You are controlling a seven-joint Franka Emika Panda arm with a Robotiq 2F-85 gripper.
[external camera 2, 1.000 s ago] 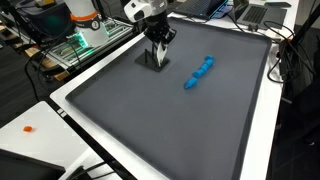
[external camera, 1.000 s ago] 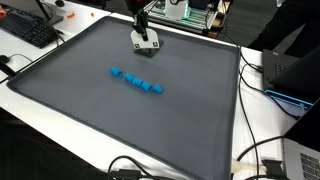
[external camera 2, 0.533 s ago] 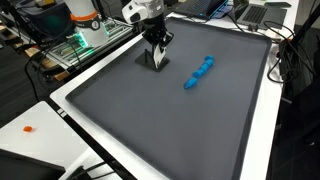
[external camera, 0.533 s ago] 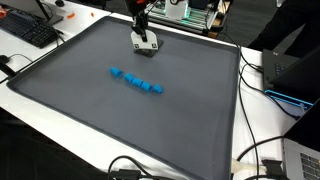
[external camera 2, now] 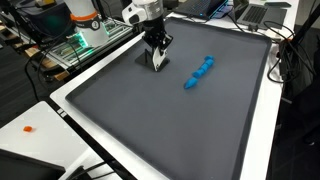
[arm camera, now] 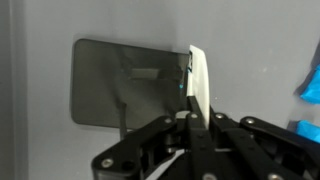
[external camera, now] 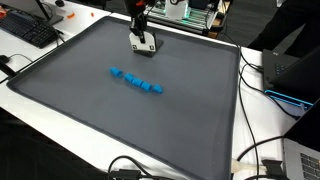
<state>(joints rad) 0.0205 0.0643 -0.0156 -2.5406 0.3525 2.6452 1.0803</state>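
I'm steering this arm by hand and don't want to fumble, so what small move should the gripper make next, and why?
Probably a short straight lift, jaws kept shut. The gripper is clamped on a thin white piece, held on edge low over the grey mat, well apart from the blue blocks; lifting avoids dragging it.

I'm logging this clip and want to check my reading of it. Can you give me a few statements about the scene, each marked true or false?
1. The gripper is shut on a thin white piece. True.
2. The blue blocks lie in a row on the grey mat. True.
3. The blue blocks lie directly under the gripper. False: they lie apart from it, farther along the mat.
4. A keyboard rests on the grey mat. False: it sits off the mat, beyond its edge.
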